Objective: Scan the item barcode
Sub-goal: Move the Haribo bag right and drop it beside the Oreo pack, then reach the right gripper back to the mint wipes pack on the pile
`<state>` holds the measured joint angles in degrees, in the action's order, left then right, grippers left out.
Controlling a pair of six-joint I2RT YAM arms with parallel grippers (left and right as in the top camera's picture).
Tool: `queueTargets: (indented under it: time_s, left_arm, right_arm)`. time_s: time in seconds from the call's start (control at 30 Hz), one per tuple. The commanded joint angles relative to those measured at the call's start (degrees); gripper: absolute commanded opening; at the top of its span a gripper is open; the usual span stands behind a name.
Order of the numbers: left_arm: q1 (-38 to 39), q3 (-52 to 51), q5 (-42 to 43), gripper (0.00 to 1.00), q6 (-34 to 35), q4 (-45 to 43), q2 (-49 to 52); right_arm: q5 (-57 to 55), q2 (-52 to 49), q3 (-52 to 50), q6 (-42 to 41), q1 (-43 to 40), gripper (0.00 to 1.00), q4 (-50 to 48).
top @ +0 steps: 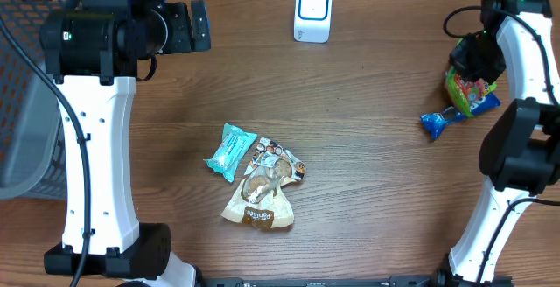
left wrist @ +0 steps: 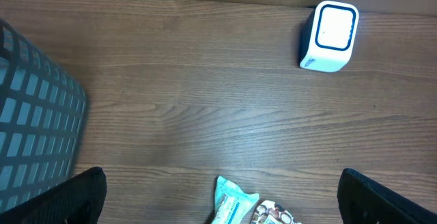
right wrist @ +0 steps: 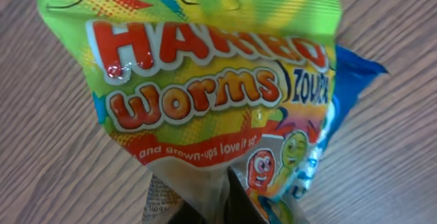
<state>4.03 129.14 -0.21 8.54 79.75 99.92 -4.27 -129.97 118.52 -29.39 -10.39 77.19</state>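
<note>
Right hand pinched shut on edge of Haribo worms bag, far right of table, well apart from scanner. Left hand wide, holding nothing, near basket. My worries: thin edge grip, so slick foil may slip in transit. Floppy bag may fold over barcode. I see no barcode, so wrong face could meet scanner.
</note>
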Motion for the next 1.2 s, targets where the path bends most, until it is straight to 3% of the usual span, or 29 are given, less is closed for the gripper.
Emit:
queueTargets:
  time_s: [0.0,0.07,0.17,0.43,0.63,0.97,1.0,1.1,1.17]
  left_arm:
    - [0.1,0.0,0.0,1.00,-1.0,-0.1,0.2]
    - [0.1,-0.1,0.0,1.00,-1.0,-0.1,0.2]
    - [0.1,0.0,0.0,1.00,-1.0,-0.1,0.2]
    - [0.1,0.0,0.0,1.00,-1.0,-0.1,0.2]
    - [0.1,0.0,0.0,1.00,-1.0,-0.1,0.2]
    - [0.1,-0.1,0.0,1.00,-1.0,-0.1,0.2]
    - [0.1,0.0,0.0,1.00,-1.0,-0.1,0.2]
    - [0.1,0.0,0.0,1.00,-1.0,-0.1,0.2]
    - [0.1,0.0,0.0,1.00,-1.0,-0.1,0.2]
  right_arm:
    - [-1.2,0.3,0.0,0.0,-0.3,0.13,-0.2]
    - [1.0,0.4,0.5,3.5,-0.2,0.32,0.3]
    - [5.3,0.5,2.4,7.9,-0.2,0.43,2.8]
    - [17.9,1.9,10.5,14.5,2.0,0.44,9.7]
    - [35.4,3.1,11.7,17.9,9.7,0.45,5.9]
    - [35.3,2.6,7.8,7.0,31.5,0.56,-0.5]
    - [32.4,2.6,6.8,2.6,35.1,0.61,-2.5]
    - [28.7,2.6,4.5,-4.7,39.6,0.93,-6.2]
    - [26.5,2.6,2.6,-8.9,42.4,1.00,-9.0]
